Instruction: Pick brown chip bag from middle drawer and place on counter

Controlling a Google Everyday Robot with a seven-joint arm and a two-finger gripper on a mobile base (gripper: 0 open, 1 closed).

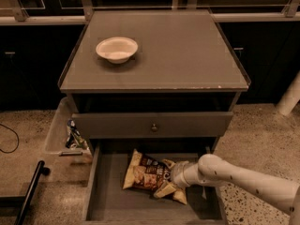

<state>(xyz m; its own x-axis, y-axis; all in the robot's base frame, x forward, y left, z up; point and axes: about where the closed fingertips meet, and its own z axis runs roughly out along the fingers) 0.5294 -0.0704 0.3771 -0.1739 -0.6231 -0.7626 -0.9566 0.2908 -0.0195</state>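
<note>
The brown chip bag (145, 174) lies flat in the open middle drawer (112, 203), a little right of its centre. My gripper (169, 178) reaches in from the right on a white arm (243, 181) and sits at the bag's right end, touching it. The bag's right part is hidden behind the gripper. The counter (183, 50) is the grey cabinet top above.
A white bowl (116, 48) stands on the counter's left side. A closed drawer front with a round knob (153, 126) overhangs the open drawer. A clear bin (63, 131) with a colourful wrapper (74, 136) sits left of the cabinet. A black bar (30, 191) lies on the floor.
</note>
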